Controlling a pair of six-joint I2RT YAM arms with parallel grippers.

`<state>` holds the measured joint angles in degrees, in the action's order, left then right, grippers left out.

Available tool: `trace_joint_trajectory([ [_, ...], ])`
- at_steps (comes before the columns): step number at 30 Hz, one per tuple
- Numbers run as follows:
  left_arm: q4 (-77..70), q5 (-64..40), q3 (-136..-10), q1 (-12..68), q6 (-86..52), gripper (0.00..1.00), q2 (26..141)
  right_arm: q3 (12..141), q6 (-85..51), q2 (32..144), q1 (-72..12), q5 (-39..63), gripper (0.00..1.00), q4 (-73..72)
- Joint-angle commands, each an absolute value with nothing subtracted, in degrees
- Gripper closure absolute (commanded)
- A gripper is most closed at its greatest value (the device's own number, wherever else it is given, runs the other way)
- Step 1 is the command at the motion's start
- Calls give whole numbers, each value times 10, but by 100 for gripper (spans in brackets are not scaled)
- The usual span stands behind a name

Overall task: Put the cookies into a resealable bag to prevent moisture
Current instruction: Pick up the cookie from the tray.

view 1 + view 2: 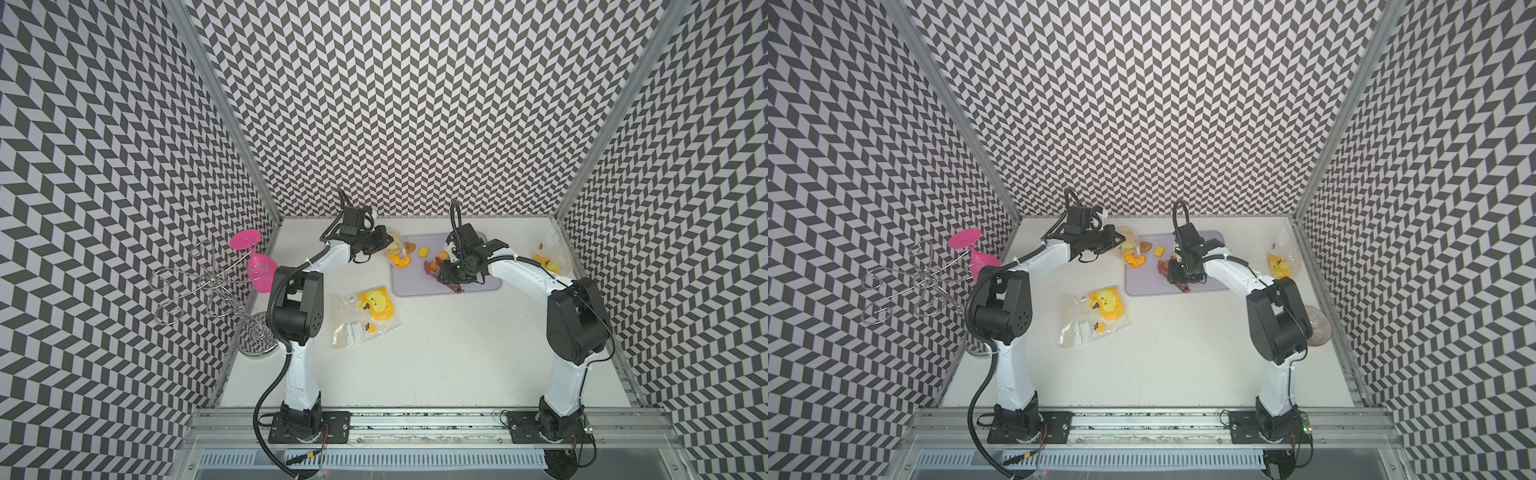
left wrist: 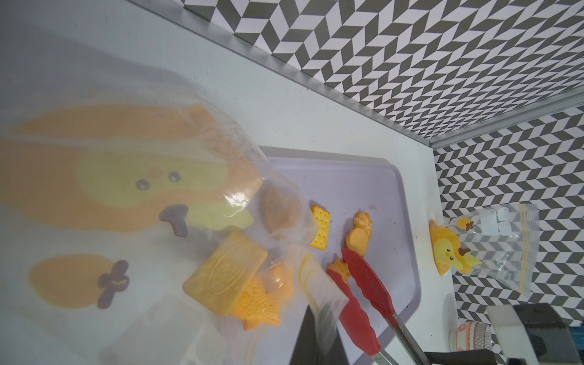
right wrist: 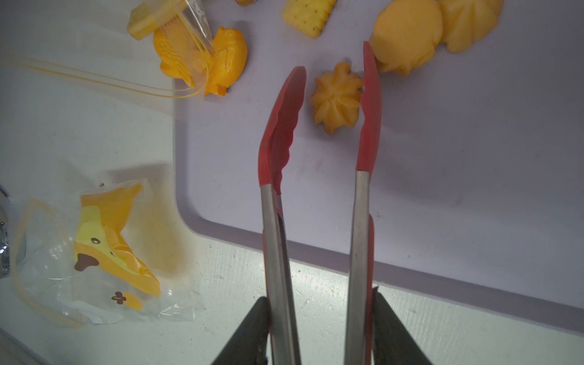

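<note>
This is a robot test booth in a lab: zigzag-patterned walls (image 1: 395, 104) close around a white table (image 1: 436, 353), and two robot arms (image 1: 297, 307) are bolted to a metal rail (image 1: 415, 419).

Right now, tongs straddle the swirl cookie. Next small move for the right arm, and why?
Probably squeeze the right tool so the tongs close on the swirl cookie: their red tips flank it on the tray, not yet clamped, and the left tool holds the bag nearby.
</note>
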<state>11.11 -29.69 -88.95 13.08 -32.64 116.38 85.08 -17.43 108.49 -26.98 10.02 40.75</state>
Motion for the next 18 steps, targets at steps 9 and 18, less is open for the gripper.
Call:
trace_joint_trajectory([
  [9,94,-304,-886,127,-322,100,1156,831,-167,1055,-272,85,54,409],
  [18,94,-304,-885,127,-321,100,1155,829,-166,1036,-272,86,64,384],
])
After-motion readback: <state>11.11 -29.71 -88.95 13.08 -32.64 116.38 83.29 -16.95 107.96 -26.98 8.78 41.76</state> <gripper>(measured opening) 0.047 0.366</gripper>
